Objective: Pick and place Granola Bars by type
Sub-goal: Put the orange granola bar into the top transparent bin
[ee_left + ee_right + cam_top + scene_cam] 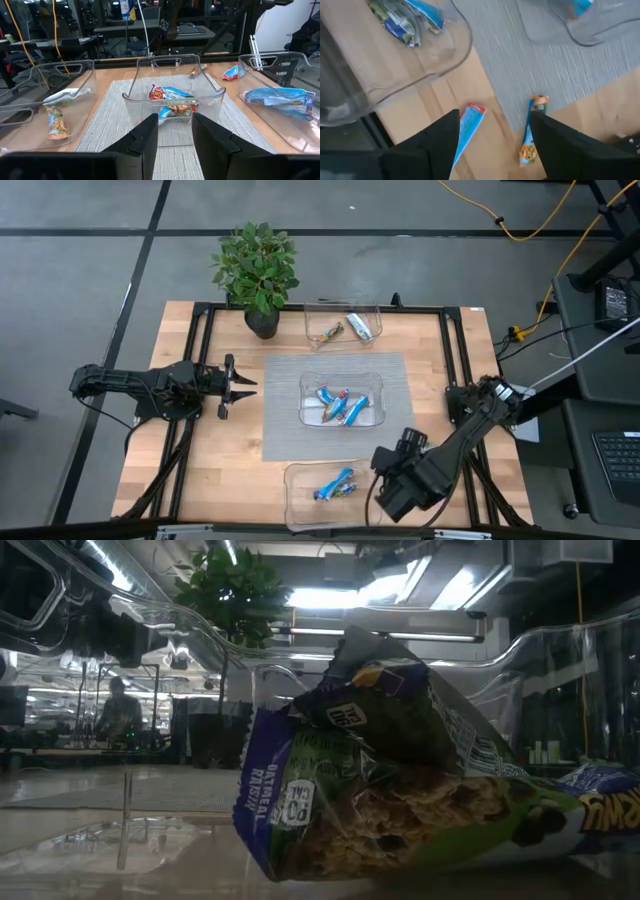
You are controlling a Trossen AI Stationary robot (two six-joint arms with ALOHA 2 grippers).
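Granola bars lie in three clear bins: several in the middle bin (303, 395), a silvery one (360, 327) and a brown one in the far bin (312, 315), and blue ones (335, 483) in the near bin (290, 500). The low view shows a bar (400, 790) close up inside the near bin. On the bare wood a blue bar (471, 120) and a brown-orange bar (531, 135) lie flat. My right gripper (494, 120) hangs open above them, pointing down and touching neither. In the high view it (392, 458) covers them. My left gripper (245, 385) waits open and level at the left.
A grey mat (285, 430) lies under the middle bin. A potted plant (258, 275) stands at the far left of the table. A black frame (200, 360) runs along the table's edges. Bare wood lies on both sides of the mat.
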